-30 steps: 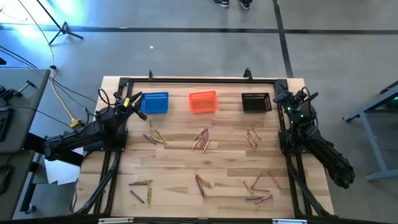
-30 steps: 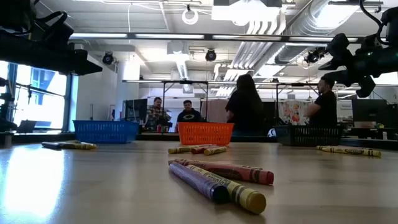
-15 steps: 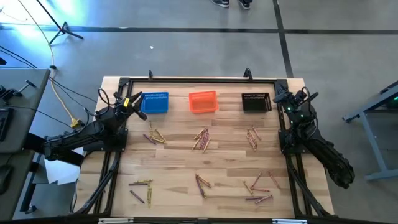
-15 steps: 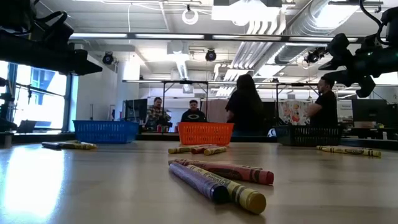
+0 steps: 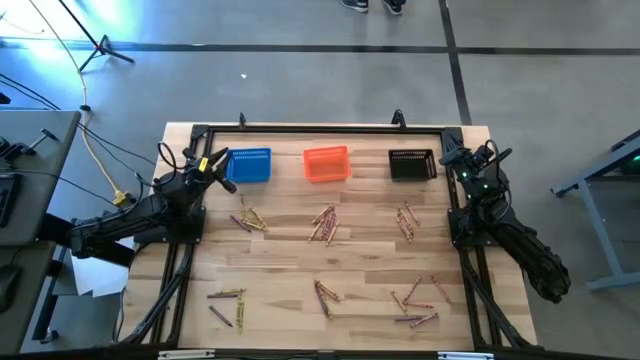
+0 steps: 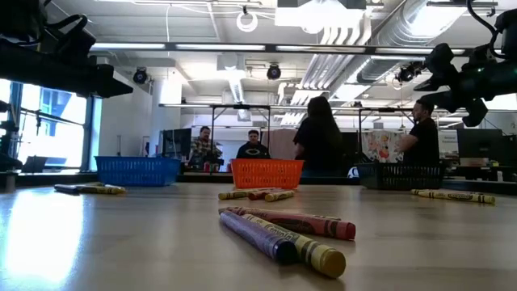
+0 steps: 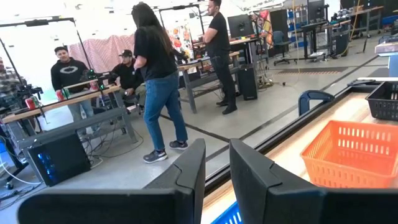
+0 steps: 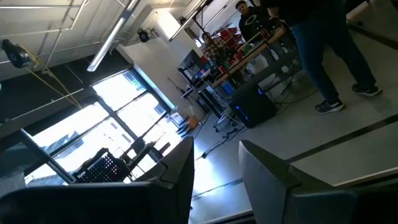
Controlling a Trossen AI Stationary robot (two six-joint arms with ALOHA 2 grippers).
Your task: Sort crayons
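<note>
Crayons lie flat on the wooden table in several small heaps: far left [image 5: 250, 220], far middle [image 5: 324, 225], far right [image 5: 406, 220], near left [image 5: 226, 300], near middle [image 5: 325, 295] and near right [image 5: 418, 300]. In the low view a purple, a red and a yellow crayon [image 6: 283, 234] lie closest. My left gripper [image 5: 212, 163] hovers level at the far left beside the blue basket, open [image 7: 217, 168], with nothing between its fingers. My right gripper [image 5: 452, 157] hovers at the far right beside the black basket, open [image 8: 216, 168] and holding nothing.
Three mesh baskets stand in a row along the far edge: blue [image 5: 249, 165], orange [image 5: 326, 163] and black [image 5: 411, 164]. A dark frame [image 5: 320, 128] borders the table. People stand and sit in the room beyond the table [image 6: 319, 137].
</note>
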